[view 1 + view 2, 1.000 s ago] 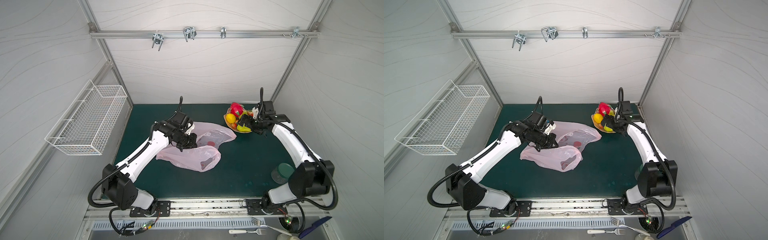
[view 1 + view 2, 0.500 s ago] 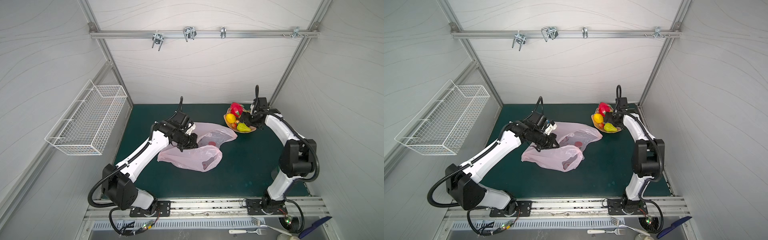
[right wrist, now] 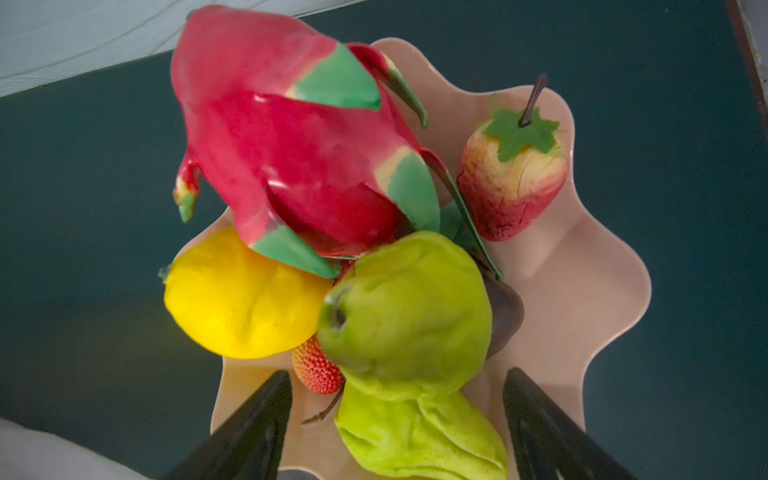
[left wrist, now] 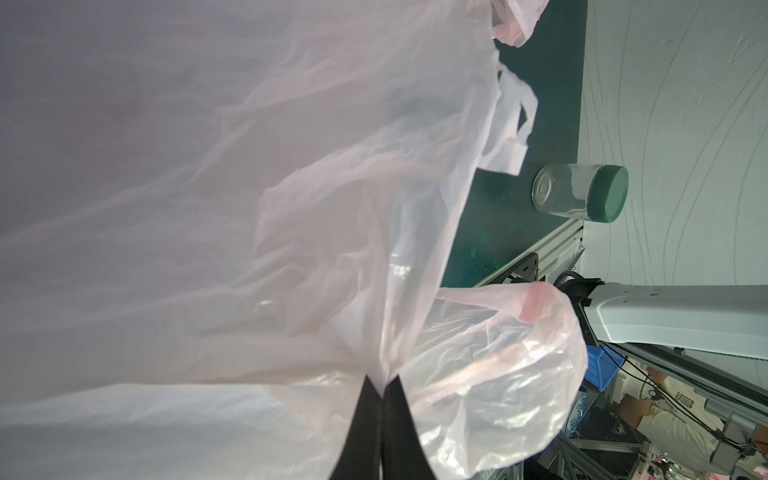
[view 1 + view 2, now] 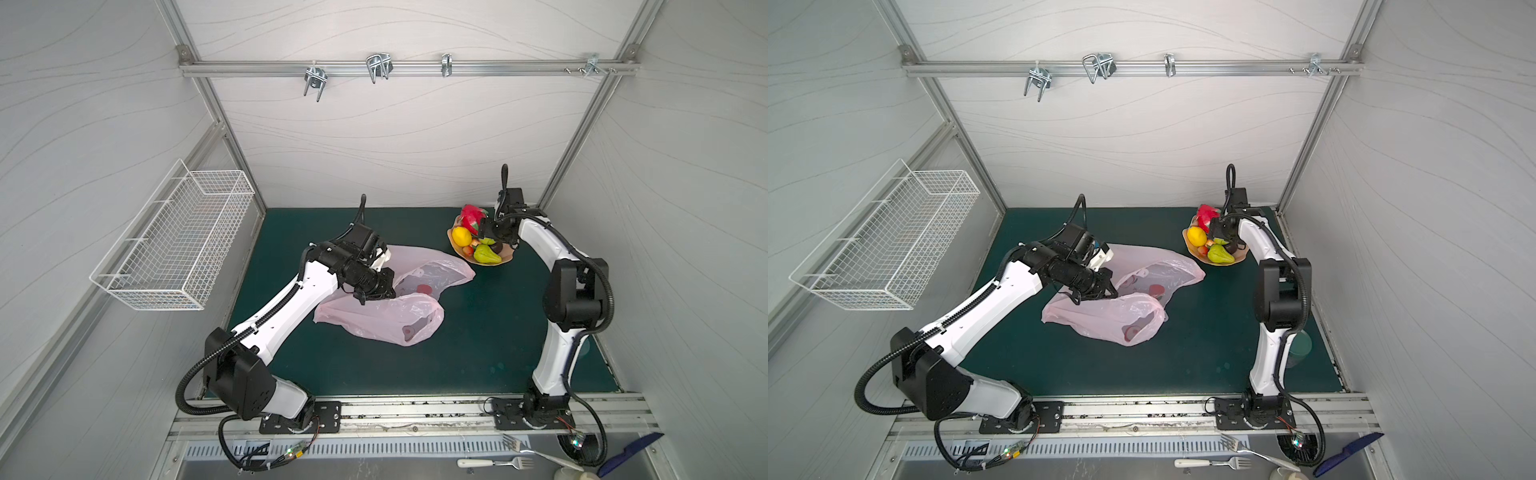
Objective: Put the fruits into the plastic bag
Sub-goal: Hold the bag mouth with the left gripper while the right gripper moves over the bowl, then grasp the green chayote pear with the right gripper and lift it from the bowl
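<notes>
Pale pink crinkly plastic bag [image 5: 386,320] is pinched shut in my left pincer [image 4: 381,399]. My right pincer [image 3: 397,374] stands wide, flanking a green-yellow toy pear [image 3: 415,436].

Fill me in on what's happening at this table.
The left hand is shut on a fold of the plastic bag, which lies on the mat. Red fruits already show through it. The right hand hangs open over the plate, jaws either side of a green pear, not yet gripping it.
</notes>
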Motion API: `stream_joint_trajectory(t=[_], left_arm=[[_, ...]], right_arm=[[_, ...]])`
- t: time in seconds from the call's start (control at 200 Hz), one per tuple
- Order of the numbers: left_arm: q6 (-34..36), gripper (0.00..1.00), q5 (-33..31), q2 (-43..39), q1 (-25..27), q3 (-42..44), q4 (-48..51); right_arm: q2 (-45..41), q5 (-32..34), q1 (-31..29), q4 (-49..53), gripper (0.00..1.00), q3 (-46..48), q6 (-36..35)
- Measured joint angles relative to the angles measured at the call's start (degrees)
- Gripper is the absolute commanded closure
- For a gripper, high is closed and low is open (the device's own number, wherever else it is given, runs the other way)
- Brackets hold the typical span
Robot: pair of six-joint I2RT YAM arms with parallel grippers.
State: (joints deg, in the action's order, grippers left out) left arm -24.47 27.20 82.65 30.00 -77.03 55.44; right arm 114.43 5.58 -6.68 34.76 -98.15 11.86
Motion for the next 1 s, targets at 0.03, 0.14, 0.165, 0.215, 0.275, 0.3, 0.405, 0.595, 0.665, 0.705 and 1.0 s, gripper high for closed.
stream_joint_trajectory(t=[0.03, 0.14, 0.165, 0.215, 0.275, 0.3, 0.405, 0.595, 0.665, 0.705, 1.0], left_arm=[[0.02, 1.00, 0.02, 0.00, 0.00, 0.00, 0.11], [0.20, 1.00, 0.04, -0.02, 0.00, 0.00, 0.17], [0.22, 1.00, 0.04, -0.02, 0.00, 0.00, 0.17], [0.24, 1.00, 0.07, -0.02, 0.00, 0.00, 0.17], [0.26, 1.00, 0.07, -0.02, 0.00, 0.00, 0.20], [0.26, 1.00, 0.07, -0.02, 0.00, 0.00, 0.20], [0.26, 1.00, 0.09, -0.02, 0.00, 0.00, 0.22], [0.26, 1.00, 0.09, -0.13, 0.00, 0.00, 0.24], [0.28, 1.00, 0.09, -0.39, 0.00, 0.04, 0.26], [0.28, 1.00, 0.09, -0.57, 0.00, 0.04, 0.35], [0.48, 1.00, 0.07, -0.68, 0.00, 0.04, 0.70]], right_arm=[[0.33, 0.35, 0.00, -0.02, 0.20, -0.42, -0.33], [1.36, 1.44, 0.00, 0.15, 0.23, -2.10, -1.62], [1.66, 1.60, 0.00, 0.24, 0.23, -2.62, -1.88], [2.49, 1.90, 0.00, 0.33, 0.24, -3.93, -2.47], [3.37, 2.05, 0.00, 0.31, 0.27, -5.07, -2.91], [3.67, 2.05, 0.00, 0.33, 0.27, -5.44, -3.02], [5.03, 1.99, 0.00, 0.72, 0.35, -7.30, -3.61], [7.26, 1.92, 0.00, 1.25, 0.42, -10.73, -3.91], [7.43, 1.90, 0.00, 1.40, 0.44, -10.91, -3.98], [7.52, 1.90, 0.00, 1.55, 0.46, -11.08, -4.02], [7.58, 1.64, 0.00, 1.84, 0.62, -11.43, -4.63]])
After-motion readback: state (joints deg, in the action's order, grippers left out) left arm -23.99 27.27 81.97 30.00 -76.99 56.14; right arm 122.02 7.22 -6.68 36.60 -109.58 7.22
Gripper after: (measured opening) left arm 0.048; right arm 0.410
